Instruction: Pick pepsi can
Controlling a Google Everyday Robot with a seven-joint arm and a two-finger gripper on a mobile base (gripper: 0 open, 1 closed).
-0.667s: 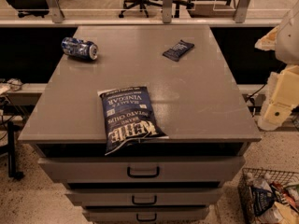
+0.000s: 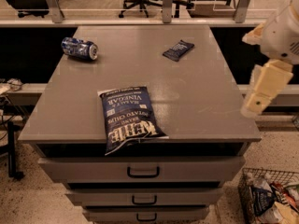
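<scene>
The pepsi can [image 2: 80, 48] lies on its side at the far left of the grey cabinet top [image 2: 205, 92]. It is blue and white, dented, with its silver end facing right. My gripper [image 2: 260, 96] hangs off the cabinet's right edge, far from the can and level with the middle of the top. It is cream-coloured, points down and left, and holds nothing that I can see.
A large blue chip bag [image 2: 129, 118] lies at the front centre, overhanging the front edge. A small dark-blue packet [image 2: 178, 50] lies at the far right. Drawers sit below the top. A wire basket [image 2: 271, 199] of items stands on the floor at the lower right. Office chairs stand behind.
My gripper has moved a little to the left, toward the cabinet's right edge. The can, bag and packet have not moved.
</scene>
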